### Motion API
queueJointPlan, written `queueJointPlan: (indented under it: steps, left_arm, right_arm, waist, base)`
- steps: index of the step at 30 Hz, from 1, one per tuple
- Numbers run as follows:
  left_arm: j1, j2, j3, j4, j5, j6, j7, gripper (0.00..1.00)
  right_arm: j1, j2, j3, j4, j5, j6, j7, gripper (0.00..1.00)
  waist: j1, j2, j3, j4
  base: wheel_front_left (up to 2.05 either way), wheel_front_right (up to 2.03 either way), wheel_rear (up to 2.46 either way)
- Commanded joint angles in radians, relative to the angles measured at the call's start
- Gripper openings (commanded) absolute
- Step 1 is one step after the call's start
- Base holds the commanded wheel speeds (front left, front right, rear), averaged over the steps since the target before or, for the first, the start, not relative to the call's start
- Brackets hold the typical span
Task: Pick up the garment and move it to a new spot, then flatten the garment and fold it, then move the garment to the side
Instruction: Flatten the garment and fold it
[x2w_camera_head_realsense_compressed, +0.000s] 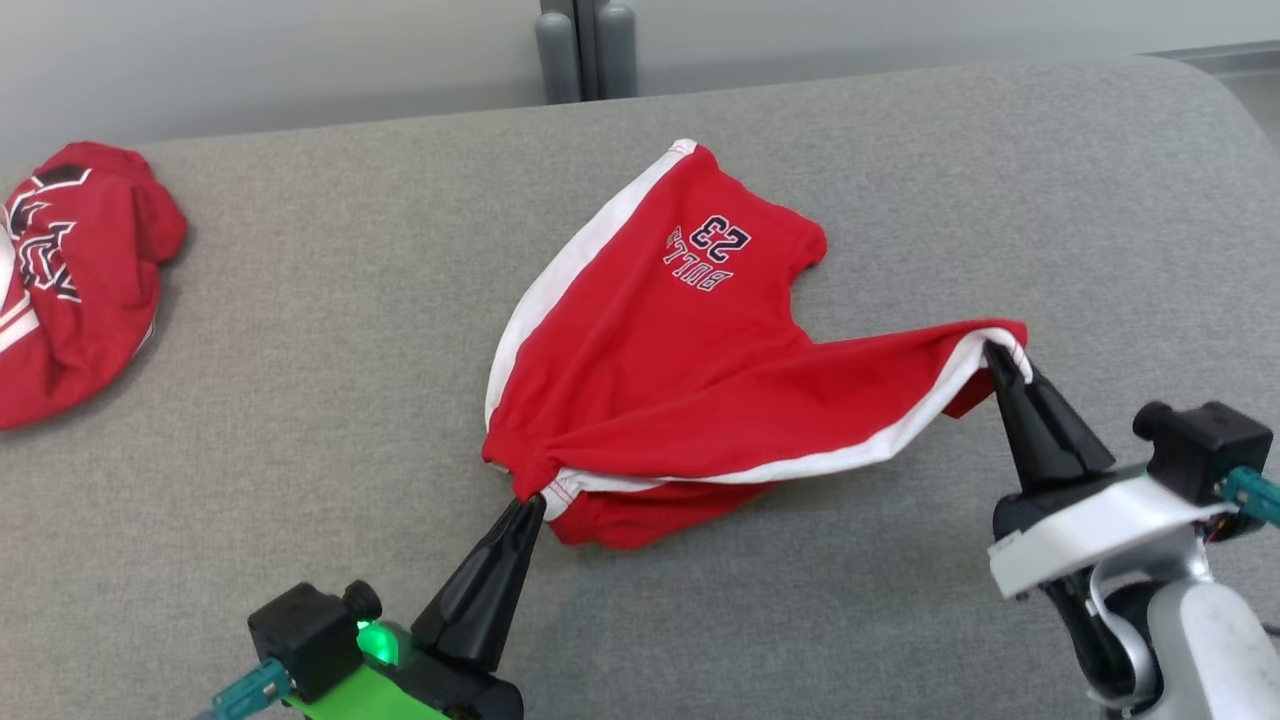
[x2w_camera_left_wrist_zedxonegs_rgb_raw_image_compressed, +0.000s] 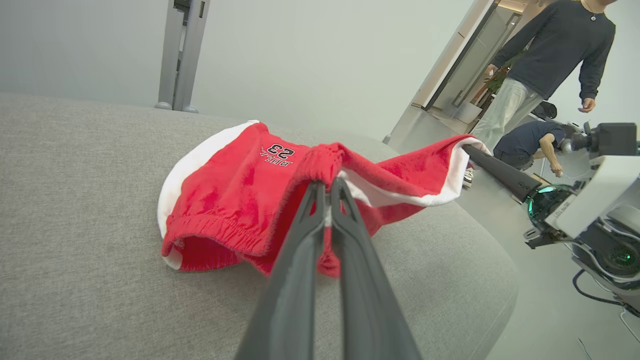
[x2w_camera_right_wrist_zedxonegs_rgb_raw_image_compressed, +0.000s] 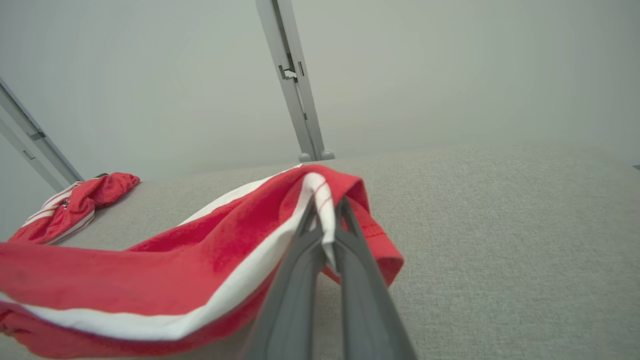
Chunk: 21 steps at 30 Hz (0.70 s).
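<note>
The garment (x2w_camera_head_realsense_compressed: 680, 350) is a pair of red shorts with white side stripes and "BULLS 23" printed on it, partly lifted off the grey padded table (x2w_camera_head_realsense_compressed: 850, 170). My left gripper (x2w_camera_head_realsense_compressed: 530, 498) is shut on its elastic waistband at the near left corner, seen close in the left wrist view (x2w_camera_left_wrist_zedxonegs_rgb_raw_image_compressed: 327, 182). My right gripper (x2w_camera_head_realsense_compressed: 1000, 352) is shut on the white-striped hem at the right, seen close in the right wrist view (x2w_camera_right_wrist_zedxonegs_rgb_raw_image_compressed: 325, 205). The fabric (x2w_camera_right_wrist_zedxonegs_rgb_raw_image_compressed: 175, 270) hangs stretched between the two grips, and the far part with the print (x2w_camera_left_wrist_zedxonegs_rgb_raw_image_compressed: 277, 154) rests on the table.
A second red garment (x2w_camera_head_realsense_compressed: 70, 280) lies crumpled at the table's far left edge. A grey post (x2w_camera_head_realsense_compressed: 585, 50) stands behind the table's back edge. In the left wrist view a person (x2w_camera_left_wrist_zedxonegs_rgb_raw_image_compressed: 545, 65) stands beyond the table's right end and another (x2w_camera_left_wrist_zedxonegs_rgb_raw_image_compressed: 530, 145) crouches there.
</note>
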Motion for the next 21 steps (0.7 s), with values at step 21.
queueJointPlan:
  steps: [21]
  left_arm:
    - [-0.342,-0.221,0.067,0.336,-0.188,-0.016,-0.035,0.00]
  right_arm:
    - [-0.762,-0.172,0.228,0.572,-0.027,-0.001,0.123,0.00]
  waist:
    - [0.0000,0.0000,0.277,0.204]
  base:
    - [0.00,0.00,0.00]
